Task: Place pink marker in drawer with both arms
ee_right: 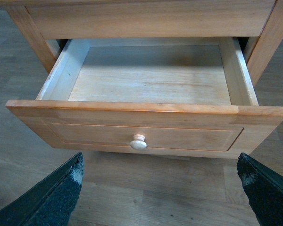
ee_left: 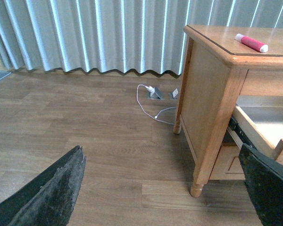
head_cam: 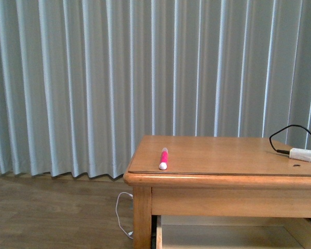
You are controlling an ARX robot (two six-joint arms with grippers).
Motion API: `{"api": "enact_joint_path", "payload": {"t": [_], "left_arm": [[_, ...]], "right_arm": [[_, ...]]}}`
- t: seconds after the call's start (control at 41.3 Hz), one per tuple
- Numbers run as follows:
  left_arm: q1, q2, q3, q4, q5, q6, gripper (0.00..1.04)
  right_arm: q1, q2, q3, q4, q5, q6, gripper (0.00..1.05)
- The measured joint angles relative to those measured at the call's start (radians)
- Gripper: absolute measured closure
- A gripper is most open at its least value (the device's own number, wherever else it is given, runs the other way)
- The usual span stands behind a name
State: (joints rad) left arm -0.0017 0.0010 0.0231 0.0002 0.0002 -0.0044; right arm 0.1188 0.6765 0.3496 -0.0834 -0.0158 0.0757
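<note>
Hovering low with my right hand (ee_right: 159,162), fingers spread wide and gripping nothing, I'm looking straight down into the drawer (ee_right: 146,107). It's pulled well out, pale wood inside, its small round knob (ee_right: 138,141) facing me. My left hand (ee_left: 160,160) is just as wide open, nothing in it either, hanging above the wooden floor (ee_left: 85,122) off the dresser's left side. And the pink marker (head_cam: 164,158)? It's lying on top of the dresser (head_cam: 223,179), near the front left corner, white end towards the front edge, well apart from both hands. Over at the far right of that top sits a white plug (head_cam: 302,153) on a black cable (head_cam: 280,136). A white cord (ee_left: 148,106) trails over the floor by the dresser's leg, with a grey curtain (head_cam: 93,78) hanging behind it all.
</note>
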Motion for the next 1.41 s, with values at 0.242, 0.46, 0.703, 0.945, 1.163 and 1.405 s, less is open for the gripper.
{"api": "enact_joint_path", "payload": {"t": [0.242,0.46,0.703,0.945,1.163,1.405], "left_arm": [[-0.139,0.095,0.001,0.058,-0.353,-0.004,0.06],[-0.292,0.54,0.145,0.288,-0.427,-0.029,0.06],[-0.306,1.096,0.507,0.483,-0.225,0.088,0.06],[-0.334,1.546,0.917,0.485,-0.163,0.14,0.06],[-0.359,1.74,1.147,0.41,-0.119,0.139,0.06],[-0.385,1.941,1.42,0.295,-0.119,0.134,0.06]], "right_arm": [[0.001,-0.001,0.0,0.0,0.0,0.0,0.09],[0.001,-0.001,0.0,0.0,0.002,0.0,0.09],[0.001,-0.001,0.0,0.0,0.002,0.0,0.09],[0.001,-0.001,0.0,0.0,0.003,0.0,0.09],[0.001,-0.001,0.0,0.0,0.003,0.0,0.09],[0.001,-0.001,0.0,0.0,0.003,0.0,0.09]]}}
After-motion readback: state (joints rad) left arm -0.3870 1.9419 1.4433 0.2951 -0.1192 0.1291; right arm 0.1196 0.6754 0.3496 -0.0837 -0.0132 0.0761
